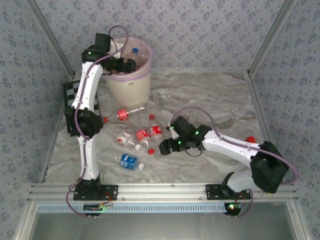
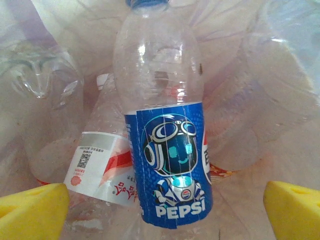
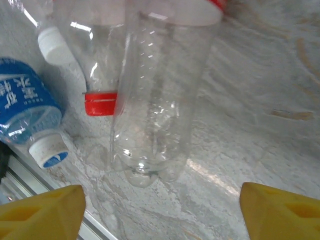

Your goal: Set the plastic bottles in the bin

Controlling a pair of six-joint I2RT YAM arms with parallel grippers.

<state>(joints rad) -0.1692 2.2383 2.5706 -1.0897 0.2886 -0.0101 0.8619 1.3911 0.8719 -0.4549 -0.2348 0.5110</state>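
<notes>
Currently, one bin (image 1: pixel 131 91), left claw (image 2: pixel 162 209) spread over one blue-labelled bottle (image 2: pixel 170 165) inside, right claw (image 3: pixel 161 211) spread near one clear bottle (image 3: pixel 155 100)

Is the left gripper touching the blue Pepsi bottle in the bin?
Apart. Left wrist view: clear gaps separate both yellow fingers of the left gripper from the Pepsi bottle.

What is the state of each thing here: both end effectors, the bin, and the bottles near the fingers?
Bin: upright, lined, holds bottles.
Pepsi bottle: inside the bin, capped, not gripped.
Clear bottle: lying on the table, not gripped.
Blue-label bottle: lying on the table, capped.
Left end effector: open, over the bin.
Right end effector: open, fingers either side of the clear bottle, apart from it.
</notes>
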